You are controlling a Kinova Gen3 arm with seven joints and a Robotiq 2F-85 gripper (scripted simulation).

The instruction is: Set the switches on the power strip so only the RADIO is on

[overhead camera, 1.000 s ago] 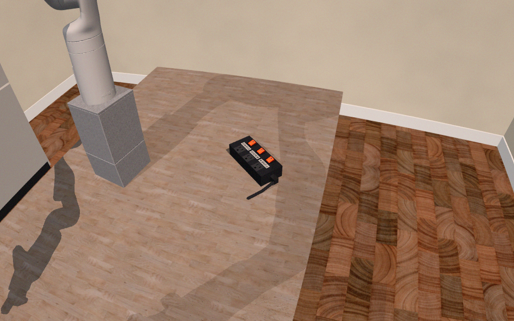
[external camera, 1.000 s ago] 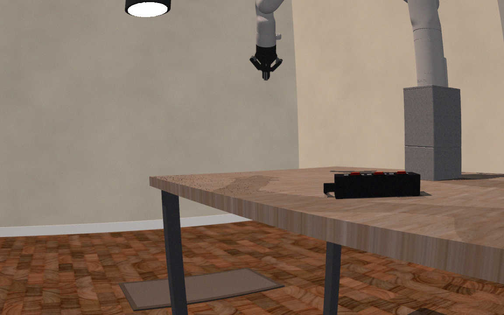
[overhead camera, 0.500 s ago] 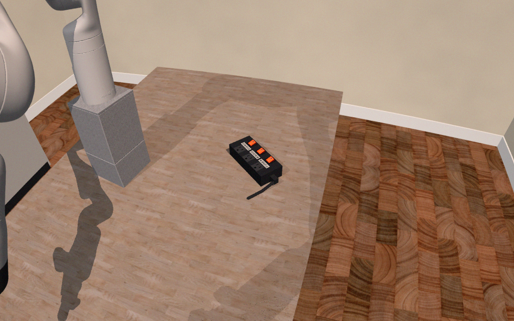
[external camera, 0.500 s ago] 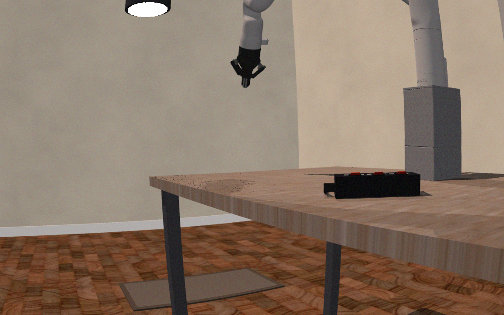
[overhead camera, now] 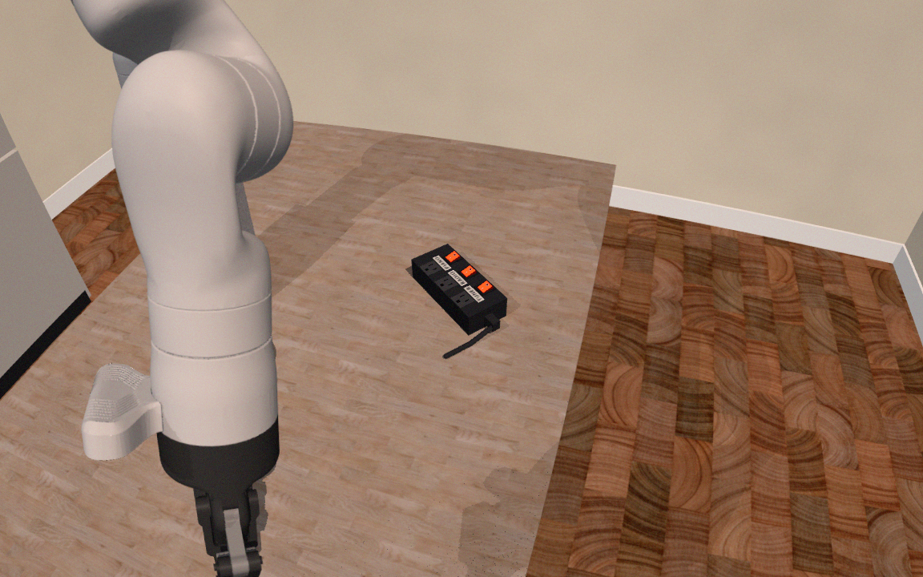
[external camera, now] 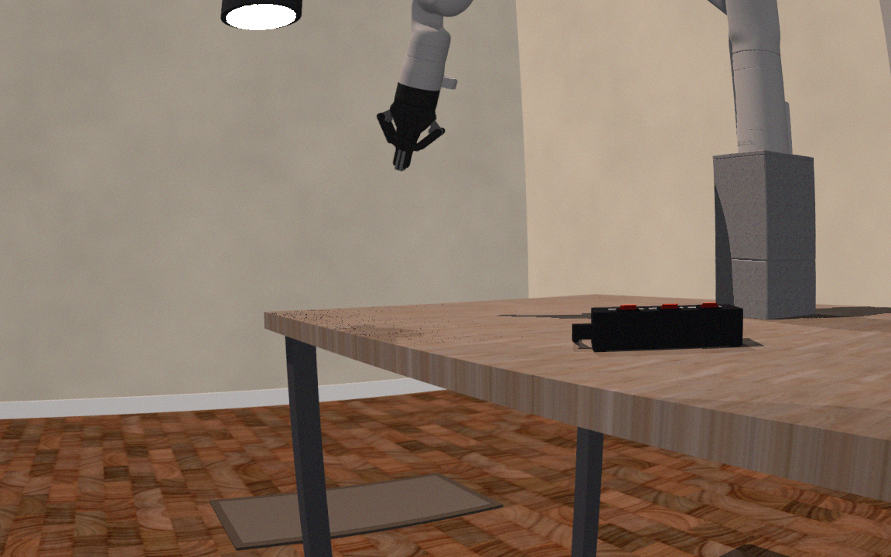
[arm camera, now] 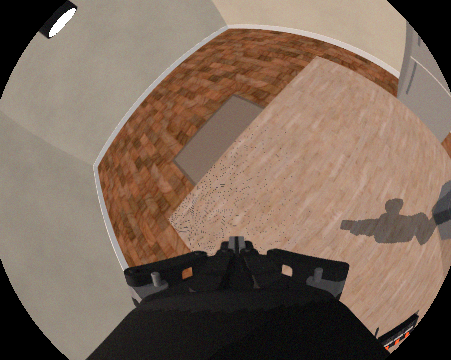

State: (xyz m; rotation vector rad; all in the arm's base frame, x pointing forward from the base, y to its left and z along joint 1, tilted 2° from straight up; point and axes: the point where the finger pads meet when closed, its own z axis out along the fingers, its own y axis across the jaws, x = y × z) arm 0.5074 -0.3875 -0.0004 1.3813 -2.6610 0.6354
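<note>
Power strip (overhead camera: 443, 292) (external camera: 667, 329) (arm camera: 399, 334) lies flat on the table (overhead camera: 379, 401) (external camera: 435, 343) (arm camera: 335, 150), right way up, outlets and switches on top. Three orange rocker switches in a row: one by the PIANO label (overhead camera: 453, 256), a middle switch (overhead camera: 468, 271) by the RADIO label, and an end switch (overhead camera: 485, 287) nearest the cord; label there too small to read for certain. On/off positions: cannot tell. Short black cord (overhead camera: 466, 343) leaves the end of the strip by that last switch and rests on the table.

Gripper (overhead camera: 237, 566) (external camera: 400, 165) (arm camera: 236, 245) is well apart from the strip, raised above table height, pointing down with a slight tilt in exterior view. Fingers narrow, tips together, nothing between them. In top view gripper is at the bottom edge, lower left of the strip; in wrist view the strip sits at the lower right rim, partly cut off, off to the side of the fingertips. Arm (overhead camera: 207, 308) (external camera: 425, 59) touches neither strip nor cord.

Arm's pedestal (external camera: 791, 235) stands on the table, behind the strip in exterior view. Floor mat (external camera: 359, 512) (arm camera: 215, 137) lies beyond the table edge. Lamp (external camera: 261, 15) (arm camera: 60, 21) hangs high, left of the arm in exterior view.
</note>
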